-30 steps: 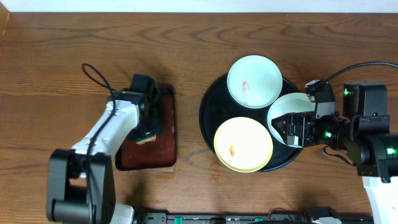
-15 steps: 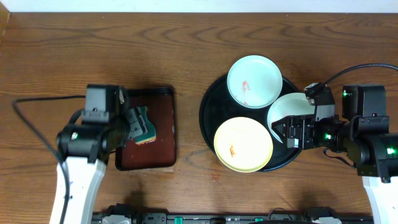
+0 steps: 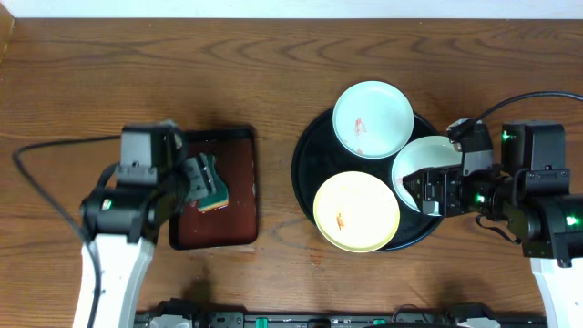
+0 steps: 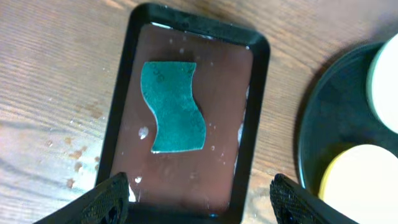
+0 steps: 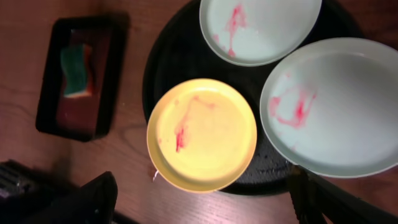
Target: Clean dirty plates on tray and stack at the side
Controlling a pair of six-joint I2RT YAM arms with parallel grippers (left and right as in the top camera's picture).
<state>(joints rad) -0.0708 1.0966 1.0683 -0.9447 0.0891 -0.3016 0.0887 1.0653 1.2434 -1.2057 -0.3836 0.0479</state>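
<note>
While the green sponge [image 4: 173,107] lies flat in the small brown tray [image 4: 225,87], the left gripper [image 4: 199,190] hangs over it with its fingers wide, holding nothing. Water drops dot that tray. On the black tray [image 3: 314,150] sit the mint plate [image 3: 372,118], the yellow plate [image 3: 355,211] and the white plate [image 3: 428,155] — each has red smears. The right gripper [image 5: 202,193] hangs over the white plate — wide too, and empty. Brown wood table [image 3: 273,64] lies all around.

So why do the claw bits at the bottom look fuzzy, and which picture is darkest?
Left wrist view: the black left claw sits too close to focus; the green wavy sponge is sharp, and drops glint on the small rectangular dark-brown tray. Right wrist view: darkest, dim at left, right claw blurred too. Overhead view: evenly lit, sharp.
</note>
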